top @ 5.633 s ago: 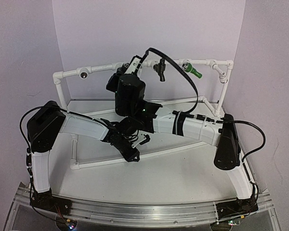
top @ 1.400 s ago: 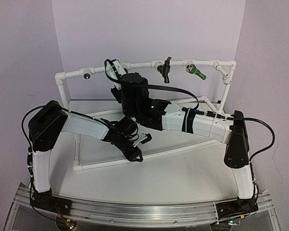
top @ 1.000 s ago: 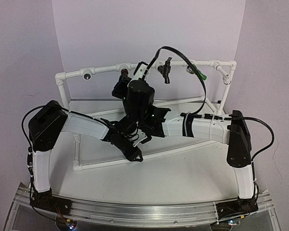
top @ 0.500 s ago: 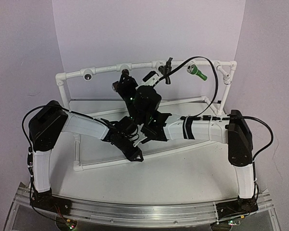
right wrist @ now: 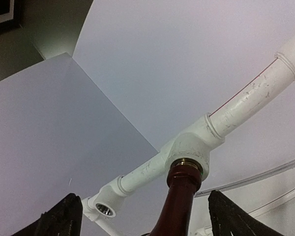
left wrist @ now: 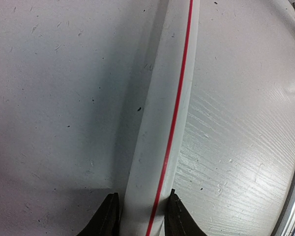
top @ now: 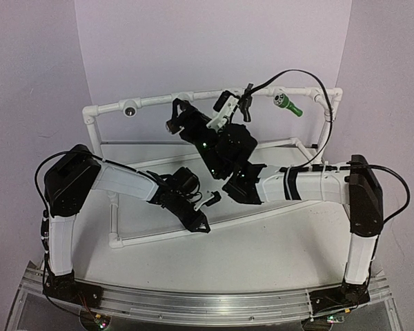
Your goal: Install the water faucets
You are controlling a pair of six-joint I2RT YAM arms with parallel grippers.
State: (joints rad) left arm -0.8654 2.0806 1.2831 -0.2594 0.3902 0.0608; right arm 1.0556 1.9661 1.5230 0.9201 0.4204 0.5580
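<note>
The reddish-brown water faucet (right wrist: 183,191) sits with its brass end in a tee socket (right wrist: 189,146) of the white pipe frame (top: 152,101). My right gripper (right wrist: 143,199) is open, its fingers wide on either side of that faucet without touching it. From above, the right gripper (top: 181,115) is at the top rail and hides this faucet. The black faucet (top: 246,103) and the green faucet (top: 288,104) are mounted further right on the rail. My left gripper (left wrist: 141,216) is shut on the frame's lower pipe (left wrist: 162,123), which has a red stripe; from above, the left gripper (top: 196,221) is low on the table.
An empty tee socket (top: 129,109) is at the left of the top rail; the same empty socket (right wrist: 104,209) shows in the right wrist view. The right arm's black cable (top: 310,79) loops over the rail near the green faucet. Purple walls enclose the back and sides.
My right gripper has opened and let go of the reddish-brown faucet, which stays in its socket. The right arm has swung to the right. The left gripper still holds the lower pipe.
</note>
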